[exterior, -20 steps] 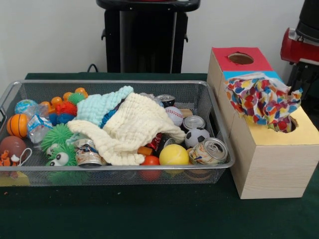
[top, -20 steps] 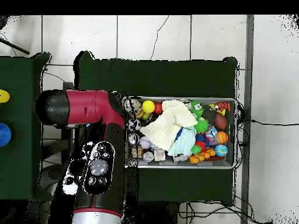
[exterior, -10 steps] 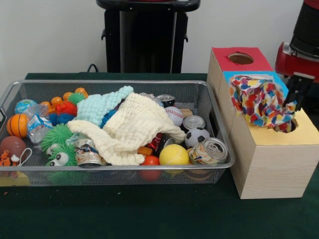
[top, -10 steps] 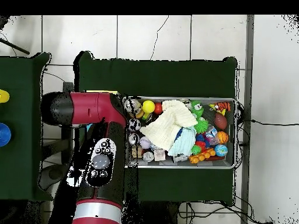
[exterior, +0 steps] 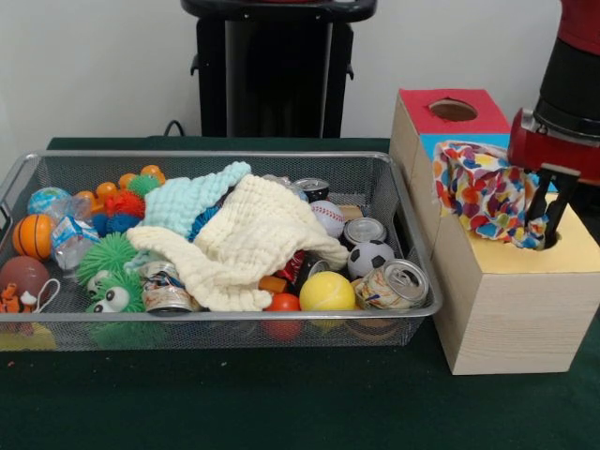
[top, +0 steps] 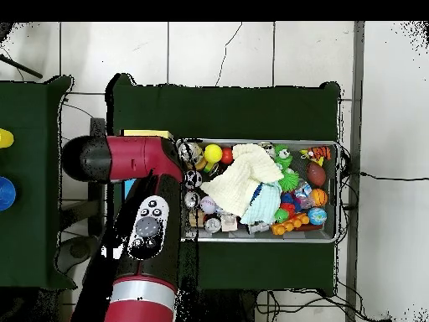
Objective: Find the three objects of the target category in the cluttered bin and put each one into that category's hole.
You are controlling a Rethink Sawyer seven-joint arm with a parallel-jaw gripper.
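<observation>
We see the gripper pushing at the confetti cloth over the yellow hole of the wooden box; bunched fabric may snag on the rim and spill outside.

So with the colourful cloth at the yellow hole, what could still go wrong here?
1. Most of the multicoloured cloth is bunched above the yellow hole, draped over the blue section; it may snag on the rim or hang out.
2. The gripper sits against the cloth, so pulling away might drag it back out.
3. Two cloths, cream and light blue, remain in the wire bin, lying over other items.
</observation>
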